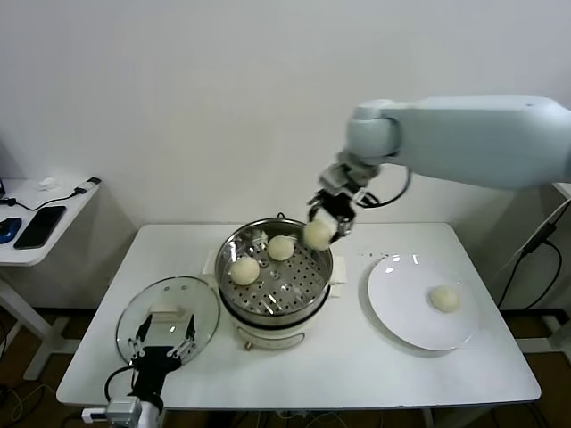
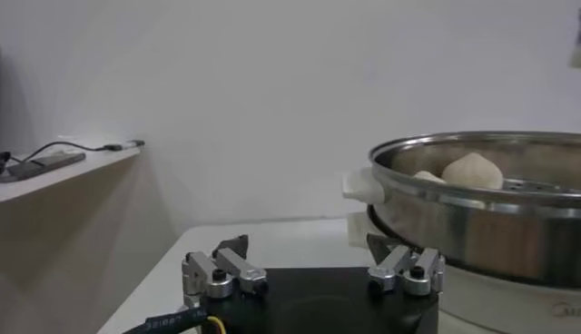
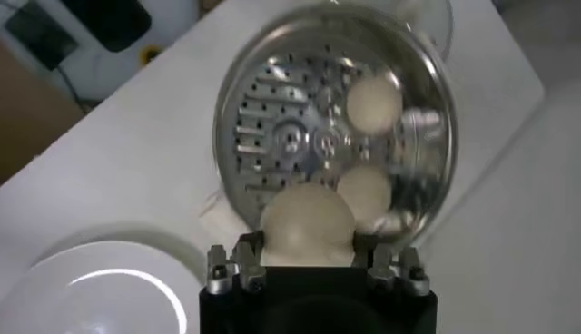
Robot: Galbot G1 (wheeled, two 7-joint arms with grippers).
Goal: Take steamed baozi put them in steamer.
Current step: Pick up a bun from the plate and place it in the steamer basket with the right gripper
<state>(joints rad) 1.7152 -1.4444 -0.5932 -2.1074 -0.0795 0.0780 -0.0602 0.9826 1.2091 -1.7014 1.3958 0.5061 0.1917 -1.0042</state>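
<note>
The steamer [image 1: 275, 303] stands at the table's middle, with two baozi [image 1: 244, 269] [image 1: 281, 247] on its perforated tray. My right gripper [image 1: 320, 230] is shut on a third baozi [image 1: 318, 234] and holds it above the steamer's right rim. In the right wrist view this baozi [image 3: 307, 223] sits between the fingers over the steamer [image 3: 427, 100], with the two others [image 3: 373, 103] [image 3: 363, 191] inside. A fourth baozi [image 1: 443, 299] lies on the white plate [image 1: 397, 308] at the right. My left gripper [image 1: 162, 349] is open and empty at the front left, beside the steamer [image 2: 472, 218].
A round glass lid [image 1: 198, 308] lies left of the steamer, just beyond my left gripper. A side table [image 1: 62, 205] with a phone and cables stands at the far left. The plate shows partly in the right wrist view [image 3: 64, 290].
</note>
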